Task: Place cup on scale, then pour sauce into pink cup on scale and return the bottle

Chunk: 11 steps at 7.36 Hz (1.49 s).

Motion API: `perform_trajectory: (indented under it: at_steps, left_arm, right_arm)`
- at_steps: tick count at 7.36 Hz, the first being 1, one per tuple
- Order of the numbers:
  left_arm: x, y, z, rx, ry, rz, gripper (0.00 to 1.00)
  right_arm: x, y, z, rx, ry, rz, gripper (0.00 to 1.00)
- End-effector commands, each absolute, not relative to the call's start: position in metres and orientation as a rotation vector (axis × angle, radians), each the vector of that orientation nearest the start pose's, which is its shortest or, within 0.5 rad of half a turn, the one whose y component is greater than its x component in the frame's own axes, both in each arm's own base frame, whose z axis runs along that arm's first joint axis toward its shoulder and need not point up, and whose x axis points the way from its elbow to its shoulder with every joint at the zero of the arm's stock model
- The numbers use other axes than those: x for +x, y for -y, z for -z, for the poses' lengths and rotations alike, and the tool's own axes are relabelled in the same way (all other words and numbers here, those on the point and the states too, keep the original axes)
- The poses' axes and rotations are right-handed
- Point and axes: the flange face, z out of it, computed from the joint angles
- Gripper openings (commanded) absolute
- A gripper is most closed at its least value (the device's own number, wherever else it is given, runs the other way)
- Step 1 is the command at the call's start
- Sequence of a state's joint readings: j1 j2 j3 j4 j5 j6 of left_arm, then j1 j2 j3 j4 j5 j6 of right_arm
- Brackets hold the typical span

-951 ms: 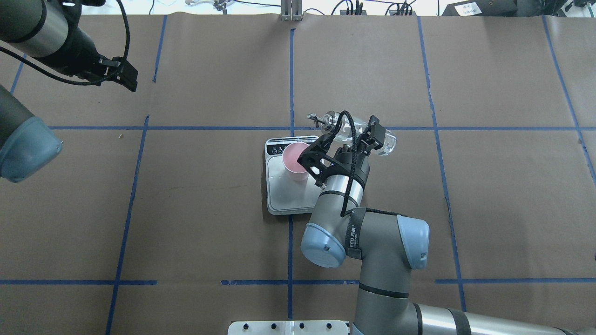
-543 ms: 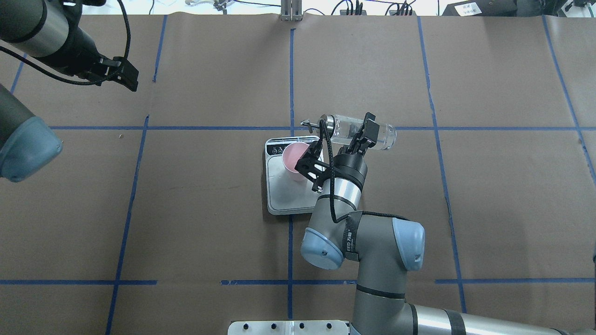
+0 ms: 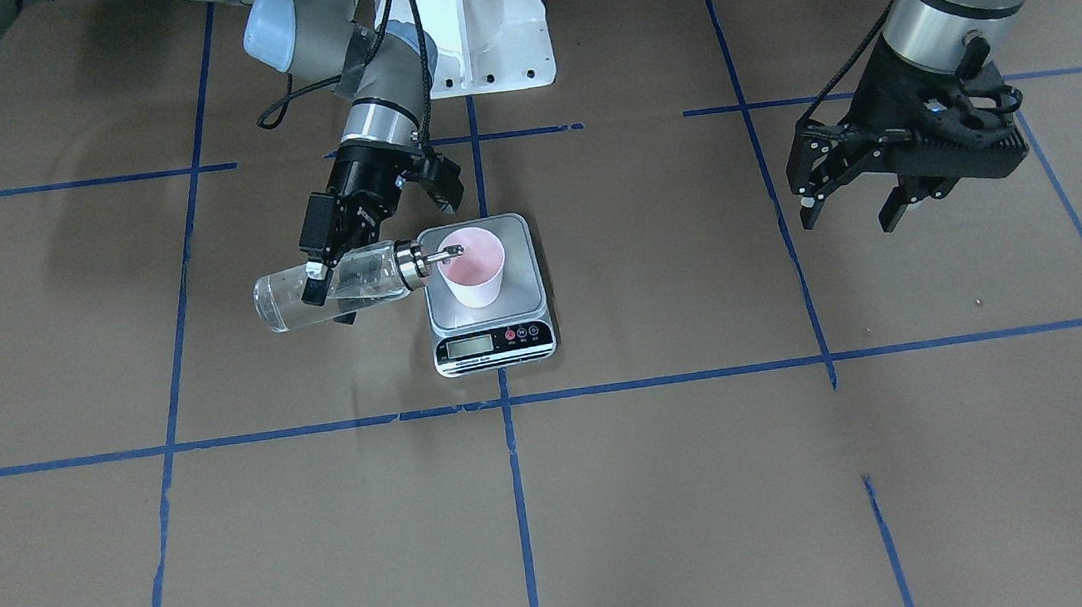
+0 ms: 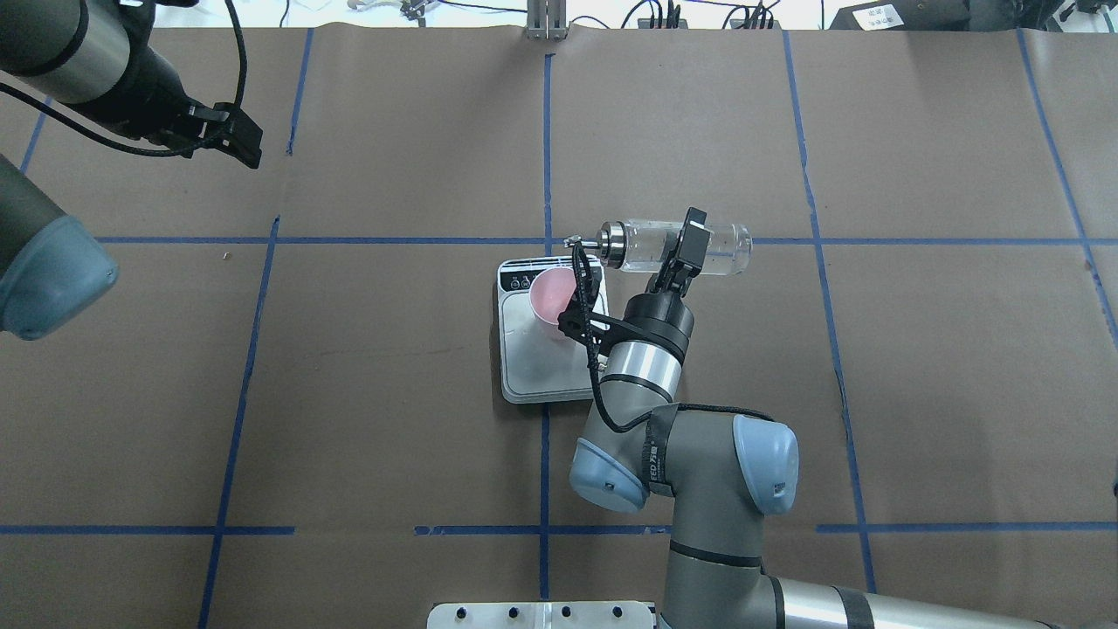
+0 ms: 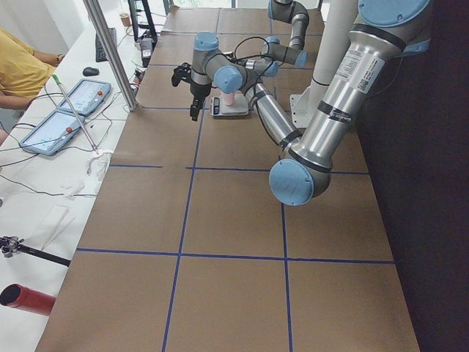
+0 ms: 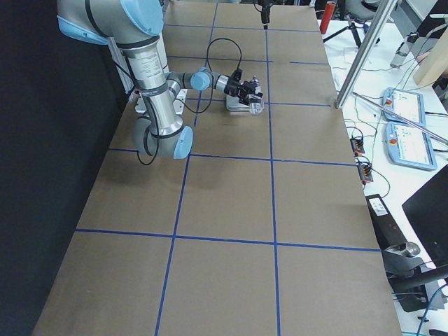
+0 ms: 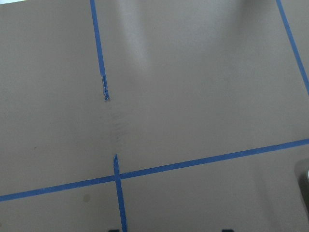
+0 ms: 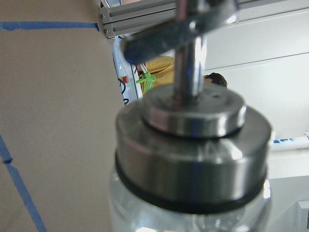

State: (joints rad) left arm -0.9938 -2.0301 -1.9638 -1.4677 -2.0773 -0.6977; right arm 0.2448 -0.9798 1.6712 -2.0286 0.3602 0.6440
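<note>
The pink cup [image 3: 475,265] [image 4: 552,301] stands upright on the scale [image 3: 522,290] [image 4: 537,376], near its display end. My right gripper [image 3: 329,294] [image 4: 677,253] is shut on the clear bottle [image 3: 284,300] [image 4: 721,249] around its middle. It holds the bottle about level, with no sauce to be seen inside and the spout [image 3: 443,252] [image 4: 574,241] over the cup's rim. I cannot tell whether liquid is flowing. The right wrist view shows the silver collar [image 8: 193,159] and spout up close. My left gripper [image 3: 848,211] [image 4: 244,148] is open and empty, far off to the side.
Brown paper with blue tape lines [image 4: 546,140] covers the table. The white robot base plate [image 3: 483,38] [image 4: 541,616] is at the robot's edge. An operators' bench with tablets [image 5: 69,110] and a person in yellow [image 5: 22,66] lies beyond the far edge.
The right wrist has rolled. The bottle has turned from slanted to about level, and its spout has come over the cup's rim. The left arm has barely moved.
</note>
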Motion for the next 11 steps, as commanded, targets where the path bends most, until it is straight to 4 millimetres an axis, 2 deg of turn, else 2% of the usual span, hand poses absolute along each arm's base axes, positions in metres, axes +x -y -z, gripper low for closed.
perform_trajectory:
  at_steps: [1, 3, 5, 11]
  left_arm:
    - [0.2433, 0.5293, -0.2393, 0.306, -0.831, -0.076, 0.77]
    - [0.2423, 0.5260, -0.2362, 0.308, -0.837, -0.074, 0.77]
    - [0.2420, 0.5256, -0.2358, 0.308, -0.837, -0.074, 0.77]
    - [0.2420, 0.5256, -0.2358, 0.308, -0.837, -0.074, 0.77]
  right_arm:
    - [-0.5701, 0.3724, -0.2809, 1.118, -0.595, 0.531, 0.00]
    - [-0.5679, 0.3717, -0.2887, 1.098, -0.688, 0.604, 0.00]
    - [-0.5678, 0.3717, -0.2864, 1.084, -0.720, 0.645, 0.00]
    - [-0.5666, 0.3707, -0.2867, 1.081, -0.749, 0.677, 0.00]
